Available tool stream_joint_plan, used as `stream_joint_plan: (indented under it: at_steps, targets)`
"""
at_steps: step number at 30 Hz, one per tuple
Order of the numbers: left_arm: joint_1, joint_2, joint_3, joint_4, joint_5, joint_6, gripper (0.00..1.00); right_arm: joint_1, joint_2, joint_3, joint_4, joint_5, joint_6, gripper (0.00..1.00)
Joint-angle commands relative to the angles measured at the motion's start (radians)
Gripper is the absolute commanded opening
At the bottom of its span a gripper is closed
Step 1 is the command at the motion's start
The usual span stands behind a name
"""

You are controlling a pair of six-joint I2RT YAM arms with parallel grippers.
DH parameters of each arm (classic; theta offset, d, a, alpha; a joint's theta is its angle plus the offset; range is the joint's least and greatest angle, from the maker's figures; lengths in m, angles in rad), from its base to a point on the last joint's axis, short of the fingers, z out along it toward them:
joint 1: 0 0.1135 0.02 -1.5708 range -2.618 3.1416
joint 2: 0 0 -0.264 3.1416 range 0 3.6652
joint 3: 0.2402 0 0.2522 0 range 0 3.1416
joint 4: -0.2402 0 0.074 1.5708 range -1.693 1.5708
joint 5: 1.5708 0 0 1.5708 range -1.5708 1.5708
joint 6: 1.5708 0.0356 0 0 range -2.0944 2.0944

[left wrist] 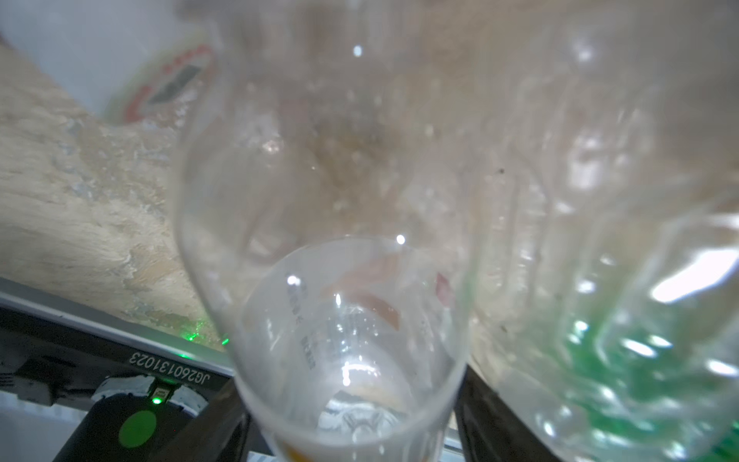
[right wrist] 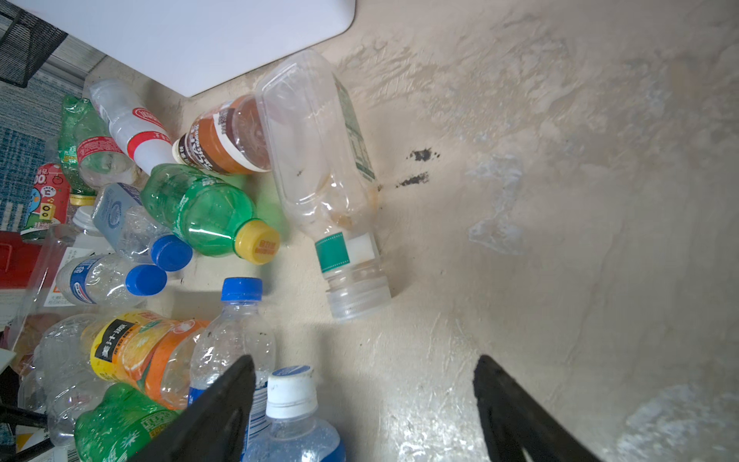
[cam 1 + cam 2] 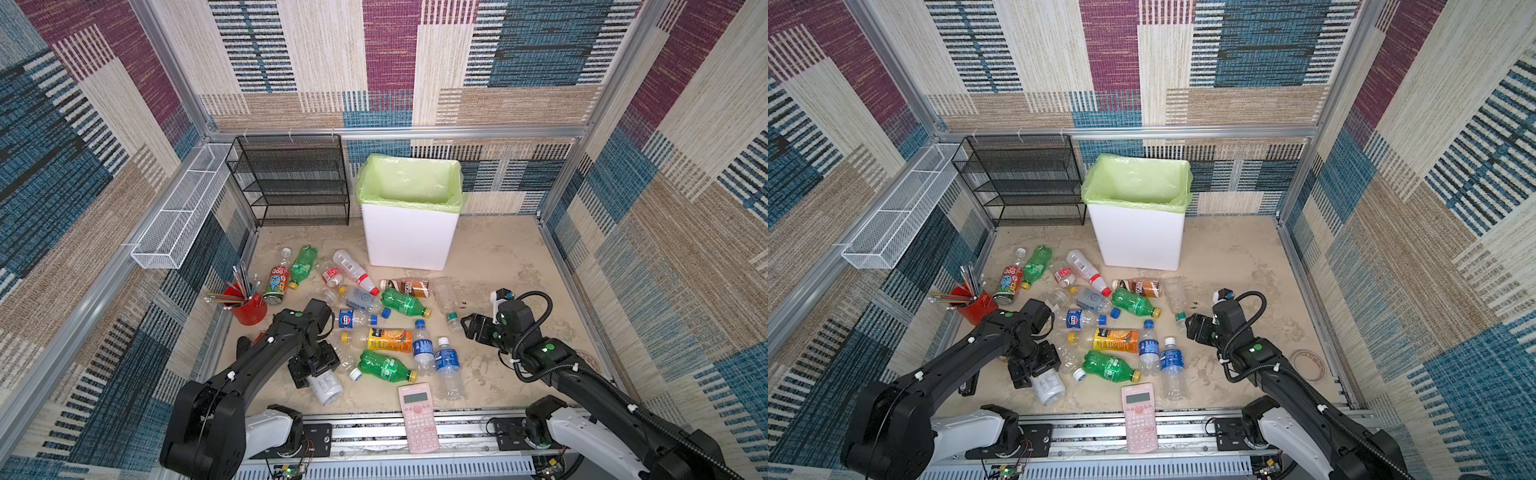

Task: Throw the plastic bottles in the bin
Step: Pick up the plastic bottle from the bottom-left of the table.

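Sandy beige counter (image 3: 498, 257) floored a booth with patterned walls. Lower left of centre in a top view, the left pincer (image 3: 315, 370) pointed down onto a clear white-labelled bottle (image 3: 326, 387). The left wrist view showed that bottle (image 1: 352, 320) lying between the dark fingers (image 1: 484, 424); whether they clamped it or only flanked it could not be told. Right of centre, the right pincer (image 3: 468, 326) hung with its fingers apart and only bare counter between them, near the capped end of a clear green-banded bottle (image 3: 446, 301). Other plastic bottles (image 3: 384, 368) lay scattered across the middle, among them an orange-labelled bottle (image 3: 390, 340). Behind them, at upper centre, the bin (image 3: 409, 245) stood upright, well apart from both pincers.
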Motion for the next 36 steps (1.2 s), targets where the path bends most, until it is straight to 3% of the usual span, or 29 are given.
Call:
stream_joint_plan:
  at_steps: [1,5,12,21,26,32,36]
  targets:
    - [0.0,0.036,0.002,0.018,0.004,0.02,0.79,0.0,-0.013,-0.008,0.005,0.022,0.015,0.87]
    - [-0.002,0.052,-0.005,0.038,0.007,0.022,0.74,0.0,-0.027,-0.008,-0.007,0.03,0.016,0.87]
    - [-0.003,0.008,0.006,0.003,0.022,0.026,0.52,0.0,-0.034,0.006,-0.017,0.045,0.015,0.86]
    - [-0.006,-0.198,0.084,-0.191,0.049,0.021,0.5,0.0,0.035,0.054,0.032,0.037,-0.014,0.86]
    - [-0.01,-0.297,0.199,-0.23,0.041,0.043,0.5,0.0,0.104,0.089,0.082,0.018,-0.029,0.86]
    - [-0.017,-0.3,0.401,-0.045,0.049,0.146,0.5,0.0,0.156,0.127,0.129,0.004,-0.049,0.86]
    - [-0.042,-0.236,0.541,0.228,0.054,0.264,0.5,0.0,0.152,0.14,0.145,0.009,-0.047,0.86]
